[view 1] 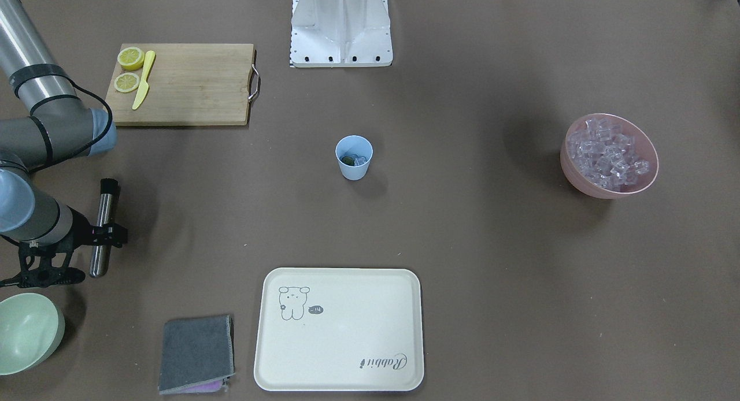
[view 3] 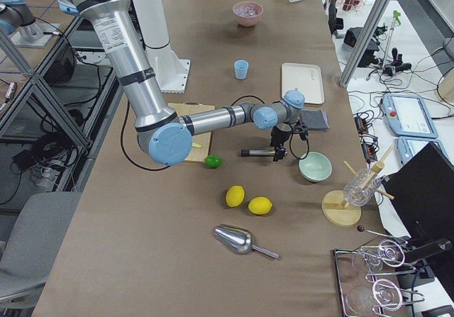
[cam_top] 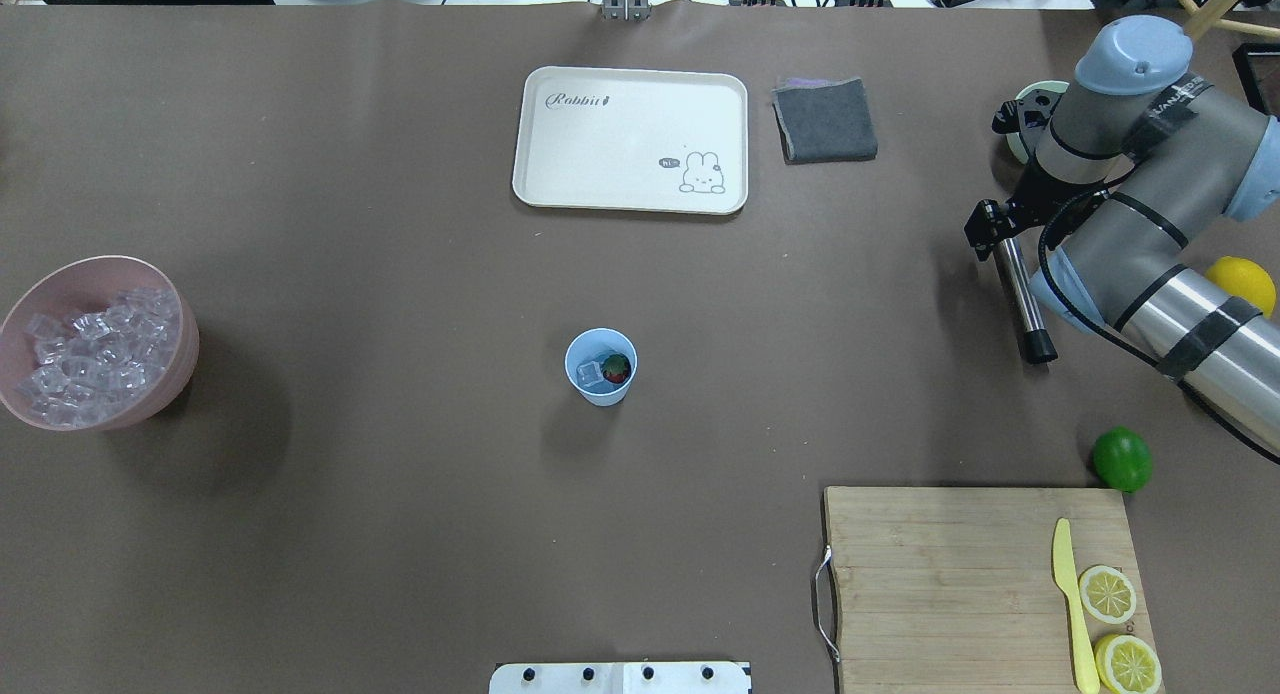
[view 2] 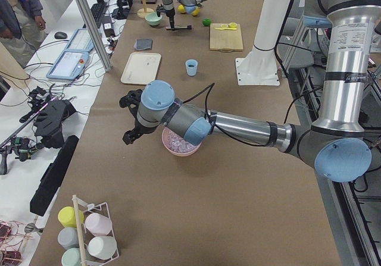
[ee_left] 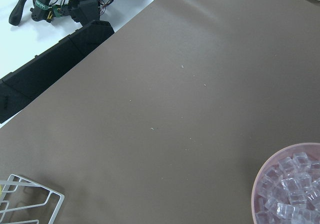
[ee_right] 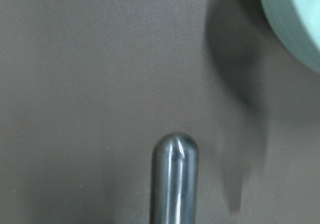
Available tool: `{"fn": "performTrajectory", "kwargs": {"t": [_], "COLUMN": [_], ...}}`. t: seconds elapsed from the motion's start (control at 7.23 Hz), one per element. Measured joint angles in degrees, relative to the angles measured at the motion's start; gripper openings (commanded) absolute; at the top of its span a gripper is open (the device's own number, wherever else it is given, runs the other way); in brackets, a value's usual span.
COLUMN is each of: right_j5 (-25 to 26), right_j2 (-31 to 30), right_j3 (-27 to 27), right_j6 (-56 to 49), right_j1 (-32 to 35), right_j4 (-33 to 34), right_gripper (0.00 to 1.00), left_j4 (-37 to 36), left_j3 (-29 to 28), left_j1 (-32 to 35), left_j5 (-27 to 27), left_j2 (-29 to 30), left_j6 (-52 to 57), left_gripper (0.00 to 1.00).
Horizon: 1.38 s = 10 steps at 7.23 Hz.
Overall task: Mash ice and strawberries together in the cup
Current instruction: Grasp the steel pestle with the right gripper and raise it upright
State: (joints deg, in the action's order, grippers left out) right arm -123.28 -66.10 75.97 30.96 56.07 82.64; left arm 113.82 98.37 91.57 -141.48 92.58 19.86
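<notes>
The pale-blue cup stands upright mid-table, also in the front view. Inside it lie a red strawberry and a clear ice cube. More ice fills the pink bowl at the table's left end. My right gripper is open around a steel muddler with a black end, lying on the table far right of the cup; it also shows in the front view. My left gripper hovers beside the pink bowl, seen only in the left side view; it is open.
A cream tray and grey cloth lie beyond the cup. A cutting board with lemon slices and a yellow knife is near right. A lime, a lemon and a pale-green bowl are by the right arm.
</notes>
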Motion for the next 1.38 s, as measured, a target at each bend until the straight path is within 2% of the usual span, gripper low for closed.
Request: {"fn": "performTrajectory", "kwargs": {"t": [0.14,0.28,0.41,0.97,1.38], "right_j5": [0.03,0.05,0.06,-0.14,-1.52], "right_j2": [0.00,0.00,0.01,0.51,1.35], "right_j3": [-0.16,-0.34,-0.42,-0.01,2.54], "right_j6": [0.03,0.05,0.08,0.00,-0.09], "right_j1": [-0.04,-0.03,0.03,1.00,5.36], "right_j4": [0.02,0.00,-0.01,-0.13,-0.19], "right_gripper": [0.58,0.32,0.00,0.00,0.00], "left_j4": [0.00,0.00,0.00,-0.02,-0.30], "left_j3": [0.06,0.11,0.10,-0.03,-0.21], "left_j1": [0.00,-0.03,-0.06,-0.10,-0.15], "left_j5": [0.04,0.06,0.06,0.06,-0.30], "left_j2": [0.09,0.12,0.14,0.12,0.29], "left_j6": [0.00,0.00,0.00,0.00,-0.08], "left_gripper": [0.97,0.97,0.97,0.97,0.97]}}
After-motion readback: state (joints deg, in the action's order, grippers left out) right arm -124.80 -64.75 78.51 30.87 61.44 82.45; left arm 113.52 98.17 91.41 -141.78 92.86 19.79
